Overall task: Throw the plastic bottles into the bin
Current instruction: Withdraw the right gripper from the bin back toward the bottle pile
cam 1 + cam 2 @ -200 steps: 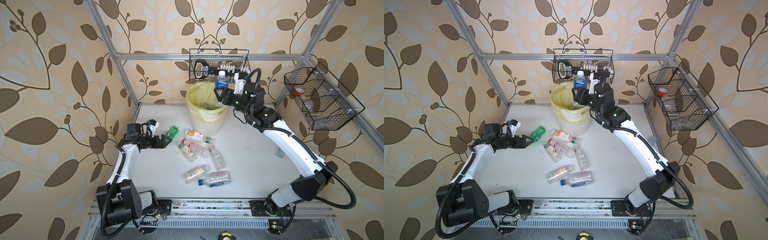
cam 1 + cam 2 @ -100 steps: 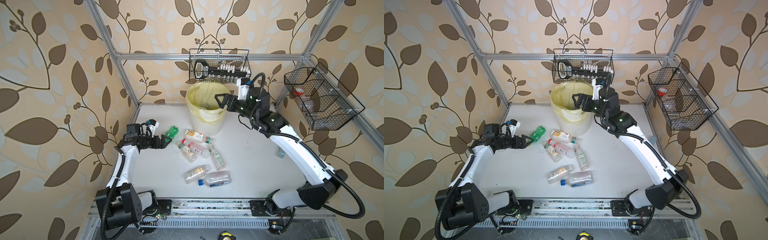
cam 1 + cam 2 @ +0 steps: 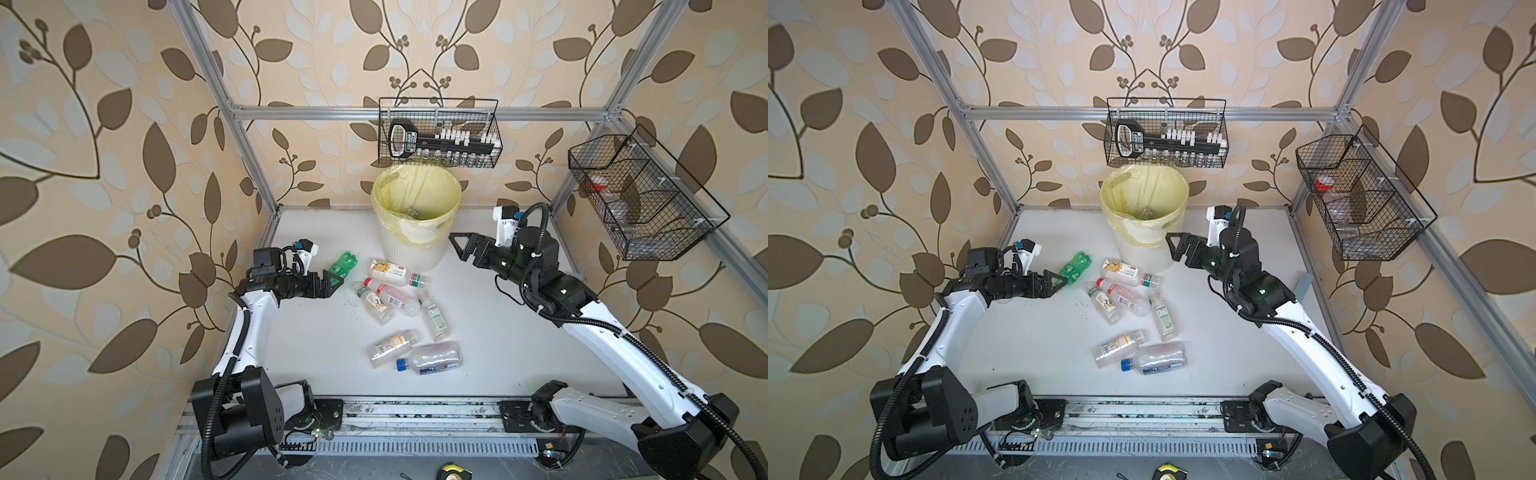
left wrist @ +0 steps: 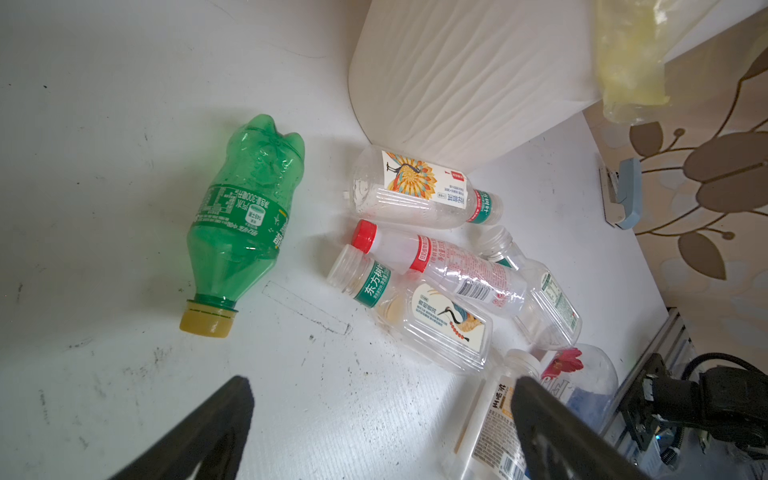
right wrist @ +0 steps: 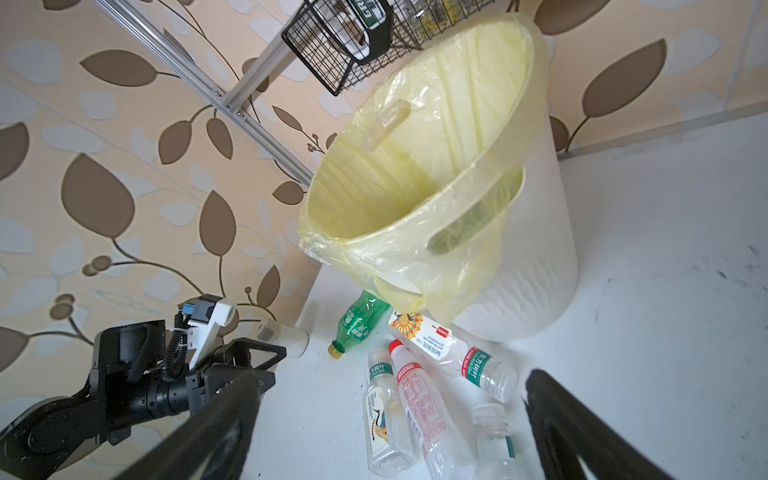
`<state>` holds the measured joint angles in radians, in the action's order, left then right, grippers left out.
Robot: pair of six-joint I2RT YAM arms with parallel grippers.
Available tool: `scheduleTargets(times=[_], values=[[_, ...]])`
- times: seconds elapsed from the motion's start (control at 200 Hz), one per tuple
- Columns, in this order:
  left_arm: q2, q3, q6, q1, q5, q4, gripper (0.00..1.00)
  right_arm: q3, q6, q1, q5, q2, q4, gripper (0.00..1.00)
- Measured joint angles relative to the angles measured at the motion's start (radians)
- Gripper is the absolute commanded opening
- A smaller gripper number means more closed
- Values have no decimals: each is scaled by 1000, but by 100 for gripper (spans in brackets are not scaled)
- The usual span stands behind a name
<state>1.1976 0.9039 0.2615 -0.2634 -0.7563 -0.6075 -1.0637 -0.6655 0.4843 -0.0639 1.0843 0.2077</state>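
In both top views the round white ribbed plastic bin (image 3: 409, 254), lined with a pale yellow bag, stands at the white table's (image 3: 507, 332) 12 o'clock. Six clear plastic bottles (image 3: 400, 300) lie clustered mid-table. A green plastic bottle (image 3: 345, 266) with a yellow cap lies at their 10 o'clock. The left gripper (image 3: 336, 283), jaws spread and empty, points at that cap. The right gripper (image 3: 456, 248), also spread and empty, hangs at the bin's 4 o'clock.

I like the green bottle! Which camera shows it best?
The left wrist view: the green bottle lies big and sharp there, label and yellow cap clear. Both top views show it small, by the open left hand. The right wrist view shows it small too, beside the bin.
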Motion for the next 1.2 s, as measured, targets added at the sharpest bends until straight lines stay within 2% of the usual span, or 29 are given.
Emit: scheduleTargets(times=[0.425, 0.72, 0.965, 1.2], values=[[0, 43, 31, 0, -1, -31, 99, 248, -64, 45, 71, -246, 86, 100], [45, 214, 138, 0, 8, -180, 99, 408, -127, 51, 109, -418, 158, 100], [59, 253, 196, 3, 26, -289, 99, 447, -150, 54, 109, -448, 206, 100], [24, 209, 212, 72, 85, -320, 99, 447, -152, 56, 100, -434, 217, 100]])
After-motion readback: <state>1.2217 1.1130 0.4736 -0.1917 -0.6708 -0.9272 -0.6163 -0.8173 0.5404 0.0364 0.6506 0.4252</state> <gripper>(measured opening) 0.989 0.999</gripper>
